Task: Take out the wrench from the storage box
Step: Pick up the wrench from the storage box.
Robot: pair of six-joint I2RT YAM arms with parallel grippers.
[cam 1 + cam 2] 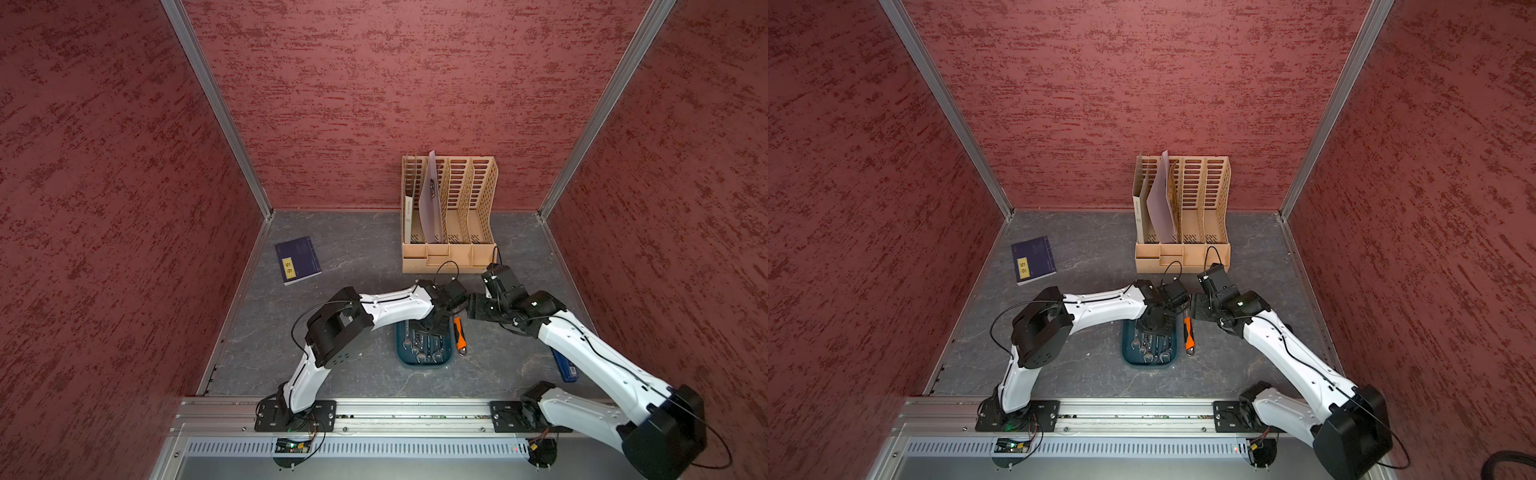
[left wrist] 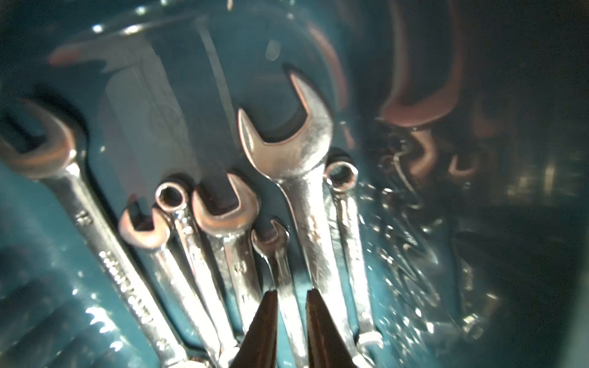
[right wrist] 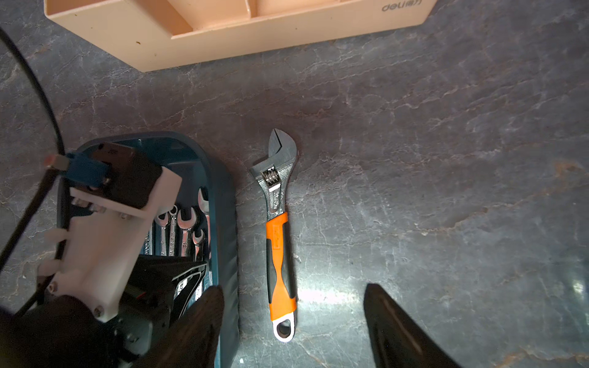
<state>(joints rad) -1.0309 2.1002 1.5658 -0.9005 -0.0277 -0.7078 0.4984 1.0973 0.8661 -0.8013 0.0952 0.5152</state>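
Note:
The storage box (image 1: 424,362) (image 1: 1148,364), a shallow teal tray, lies mid-table in both top views and holds several silver wrenches (image 1: 428,347). My left gripper (image 1: 437,323) (image 2: 291,296) reaches down into the box (image 2: 38,242). Its two dark fingertips (image 2: 269,306) sit close on either side of the shaft of a small open-ended wrench (image 2: 274,243), not yet shut on it. My right gripper (image 1: 471,309) (image 3: 293,286) hangs open just right of the box (image 3: 227,223), above the handle of an orange adjustable wrench (image 3: 276,242) (image 1: 459,337) lying on the table.
A tall tan file organizer (image 1: 449,224) stands behind the box, close to both wrists. A purple notebook (image 1: 298,260) lies at the back left. A blue object (image 1: 565,370) lies partly under the right arm. Red walls enclose the grey table (image 1: 353,257).

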